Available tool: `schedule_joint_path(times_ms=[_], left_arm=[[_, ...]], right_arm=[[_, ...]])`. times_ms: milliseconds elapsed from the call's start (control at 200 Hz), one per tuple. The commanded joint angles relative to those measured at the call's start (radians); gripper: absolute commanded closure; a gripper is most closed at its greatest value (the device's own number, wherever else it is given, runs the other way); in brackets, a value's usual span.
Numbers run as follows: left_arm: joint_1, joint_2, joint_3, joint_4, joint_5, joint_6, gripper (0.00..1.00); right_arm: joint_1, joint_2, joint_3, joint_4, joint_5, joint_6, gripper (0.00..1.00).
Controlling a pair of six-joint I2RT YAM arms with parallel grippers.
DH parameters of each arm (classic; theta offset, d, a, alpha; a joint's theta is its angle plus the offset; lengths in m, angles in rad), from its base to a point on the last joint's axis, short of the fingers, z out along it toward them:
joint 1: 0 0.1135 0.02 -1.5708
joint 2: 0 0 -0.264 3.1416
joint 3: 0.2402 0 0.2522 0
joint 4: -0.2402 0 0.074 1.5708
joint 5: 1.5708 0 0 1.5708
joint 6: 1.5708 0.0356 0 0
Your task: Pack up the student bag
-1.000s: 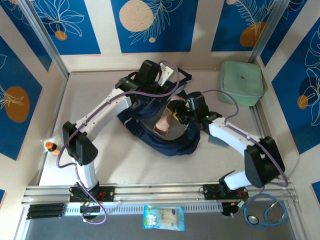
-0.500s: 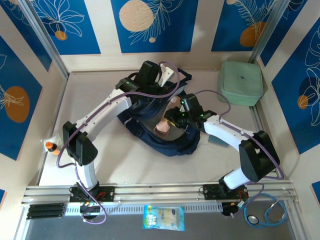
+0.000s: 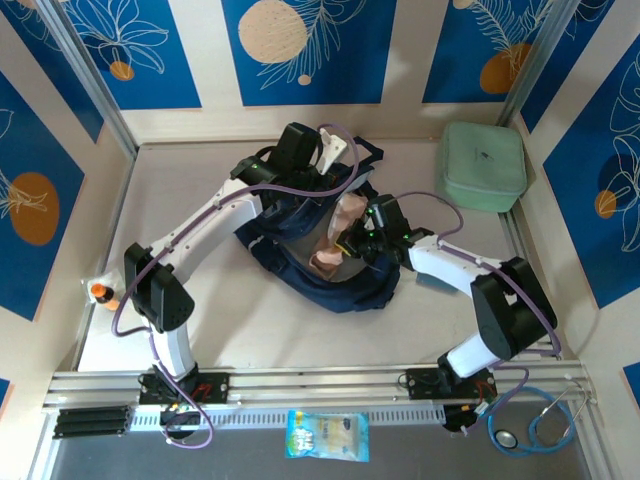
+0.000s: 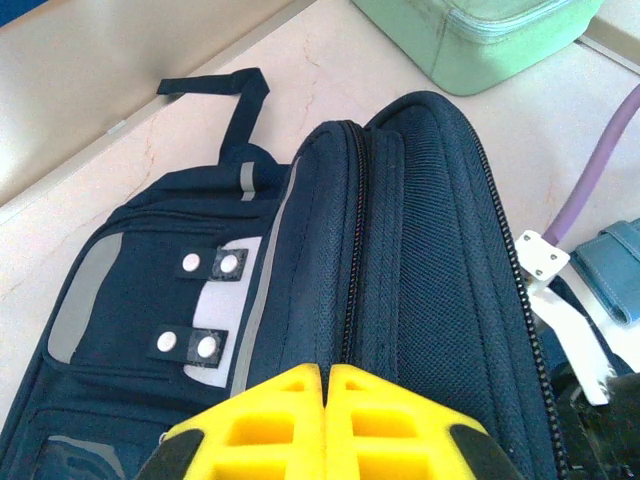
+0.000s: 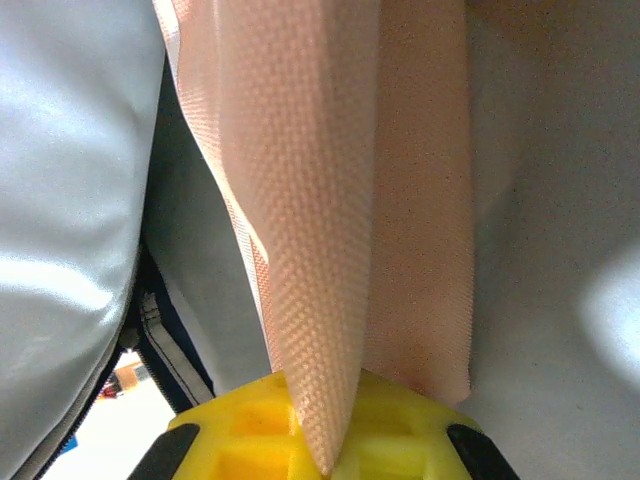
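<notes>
The student bag [image 3: 345, 288], navy with grey panels, lies open in the middle of the table. Its zipper and studded pocket [image 4: 200, 300] show in the left wrist view. My left gripper [image 4: 325, 378] is shut, its yellow fingertips pinching the bag's fabric beside the zipper at the upper rim [image 3: 318, 190]. My right gripper [image 3: 352, 243] reaches into the bag's opening. It is shut on a peach woven cloth [image 5: 330, 200], which rises from between its yellow fingers [image 5: 250, 430] against the grey lining. From above, the peach cloth [image 3: 347, 214] lies inside the bag's opening.
A pale green square zip case [image 3: 482, 165] stands at the back right. A small blue item [image 3: 432, 281] lies right of the bag. An orange bottle [image 3: 100, 292] sits at the left edge. A snack packet [image 3: 328, 435] and a stethoscope [image 3: 535, 425] lie beyond the front rail.
My right gripper has closed on the peach cloth inside the bag. The left arm has held still.
</notes>
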Motion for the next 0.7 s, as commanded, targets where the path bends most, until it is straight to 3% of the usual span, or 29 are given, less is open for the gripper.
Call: schedule_joint_path(times_ms=[0,350,690], left_arm=[[-0.005,-0.069,0.006,0.095,0.002,-0.003,1.00],[-0.002,-0.097,0.000,0.130,-0.016,-0.016,1.00],[-0.002,-0.086,-0.001,0.140,0.015,-0.048,1.00]], right_arm=[[-0.008,0.027,-0.009,0.206,-0.079,0.029,0.95],[-0.008,0.049,-0.004,0.552,-0.130,0.150,0.96],[0.054,0.263,0.086,0.495,0.041,0.111,0.96]])
